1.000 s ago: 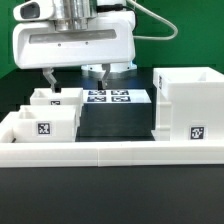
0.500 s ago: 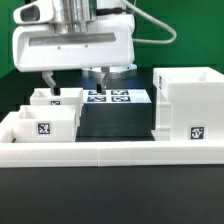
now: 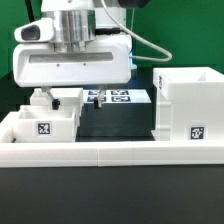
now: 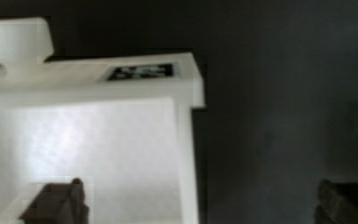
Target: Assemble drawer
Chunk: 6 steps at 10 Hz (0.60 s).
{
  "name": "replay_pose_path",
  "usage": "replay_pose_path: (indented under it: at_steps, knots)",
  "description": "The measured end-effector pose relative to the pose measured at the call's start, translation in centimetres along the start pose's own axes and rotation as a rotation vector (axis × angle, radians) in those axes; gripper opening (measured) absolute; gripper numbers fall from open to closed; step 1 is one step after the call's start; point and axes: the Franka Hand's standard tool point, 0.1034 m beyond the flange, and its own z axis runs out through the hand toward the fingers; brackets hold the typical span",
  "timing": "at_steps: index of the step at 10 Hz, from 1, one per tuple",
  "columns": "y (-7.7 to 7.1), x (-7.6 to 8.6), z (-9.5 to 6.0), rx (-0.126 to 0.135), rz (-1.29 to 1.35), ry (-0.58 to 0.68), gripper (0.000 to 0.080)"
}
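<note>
A small white drawer tray (image 3: 47,124) with a marker tag stands at the exterior view's left. Another white part (image 3: 62,101) shows just behind it. The tall white drawer housing (image 3: 188,102) stands at the right. My gripper (image 3: 68,96) hangs over the small parts at the left, its wide white hand leaving both fingers in view. In the wrist view a white tray (image 4: 87,130) with a tag and a round knob (image 4: 16,40) lies below. My gripper (image 4: 202,203) is open and empty, one fingertip (image 4: 55,202) over the white tray, the other over the dark table.
The marker board (image 3: 118,97) lies flat between the small tray and the housing. A low white wall (image 3: 110,152) runs along the front and up the left side. The table is black.
My gripper has moved almost straight down, staying above the small white parts. The parts have not moved.
</note>
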Motion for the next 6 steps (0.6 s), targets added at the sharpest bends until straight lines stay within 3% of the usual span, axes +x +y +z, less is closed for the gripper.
replay_pose_path:
  at_steps: [6]
  knots:
    - [0.2, -0.9, 2.5, -0.021, -0.004, -0.007, 0.0648]
